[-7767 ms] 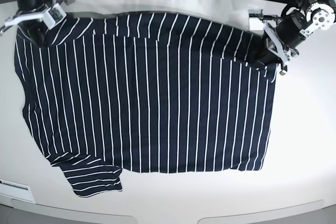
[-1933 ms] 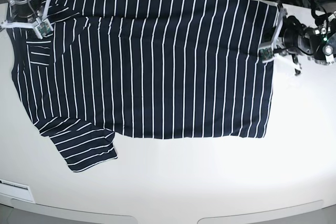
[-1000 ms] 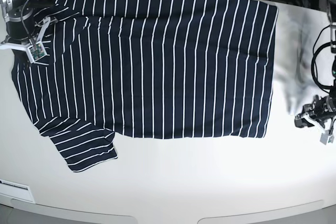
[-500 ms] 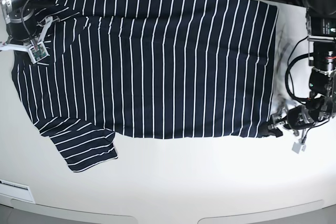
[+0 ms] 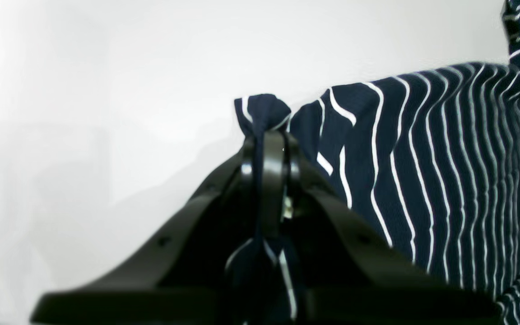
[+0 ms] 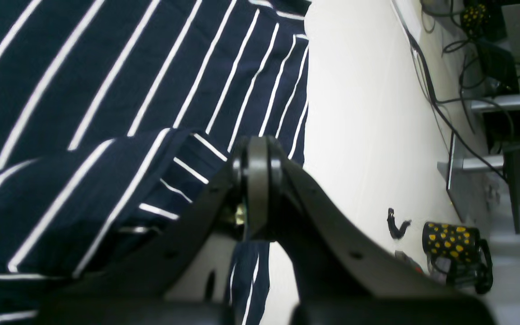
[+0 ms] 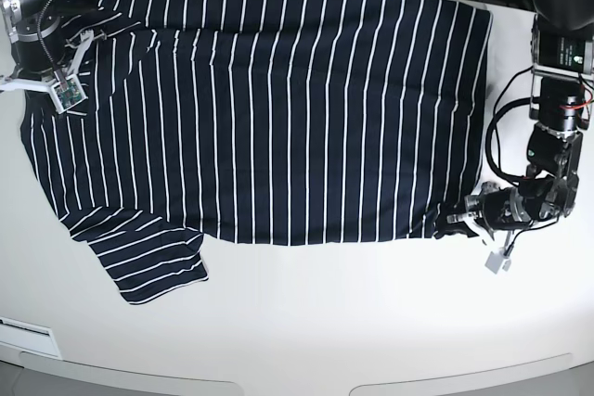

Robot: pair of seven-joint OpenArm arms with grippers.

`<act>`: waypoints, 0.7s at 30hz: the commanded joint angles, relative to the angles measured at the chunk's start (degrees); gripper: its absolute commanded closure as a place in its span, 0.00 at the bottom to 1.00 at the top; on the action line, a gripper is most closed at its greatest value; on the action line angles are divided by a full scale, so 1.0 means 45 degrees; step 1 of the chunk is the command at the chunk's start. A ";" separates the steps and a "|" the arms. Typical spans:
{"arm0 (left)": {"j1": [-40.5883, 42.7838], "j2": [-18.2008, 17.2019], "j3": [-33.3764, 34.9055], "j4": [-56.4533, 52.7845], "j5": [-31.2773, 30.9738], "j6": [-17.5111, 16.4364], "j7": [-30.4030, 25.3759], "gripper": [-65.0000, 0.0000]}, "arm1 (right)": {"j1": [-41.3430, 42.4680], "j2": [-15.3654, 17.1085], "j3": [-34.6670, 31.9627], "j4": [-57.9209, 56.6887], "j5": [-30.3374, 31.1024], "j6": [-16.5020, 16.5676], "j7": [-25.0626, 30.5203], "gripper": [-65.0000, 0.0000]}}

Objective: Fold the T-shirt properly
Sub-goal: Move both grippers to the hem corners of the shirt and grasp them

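striped t-shirt corner pinched inside left gripper

T-shirt — far side folded over, corner bunched.

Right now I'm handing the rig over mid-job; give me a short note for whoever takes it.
Left pincer: shut on the near right corner of the T-shirt, fabric bunched between its tips.
Right pincer: looks shut at the far left shoulder area; whether it holds cloth is hidden.
T-shirt: on the white table with its far side folded over, one sleeve sticking out at the near left.
Done: shirt laid out, far side folded over.
Left: the remaining folds; likely start by carrying the gripped corner across.
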 commanded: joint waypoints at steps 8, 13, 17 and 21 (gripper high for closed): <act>-0.0641 -0.0287 0.0058 -0.0015 0.0865 0.0214 0.0627 1.00 | 0.3196 0.0189 0.0117 -0.0389 0.2108 0.0991 0.0782 0.98; -0.0879 -0.0296 0.0058 -0.0015 0.1151 -0.0631 0.0617 1.00 | 0.6256 0.0112 0.0117 -0.3371 0.4522 0.2365 0.1010 0.82; -0.0835 -0.0277 0.0058 -0.0015 0.1146 -0.0631 0.0534 1.00 | 0.8893 -0.0306 0.0117 -0.6781 0.6183 0.3264 0.0986 0.53; -0.0840 -0.0180 0.0058 -0.0015 0.1146 -0.0627 0.0384 1.00 | 1.1769 -0.0899 0.0117 -1.0856 0.7616 0.4998 -0.0053 0.44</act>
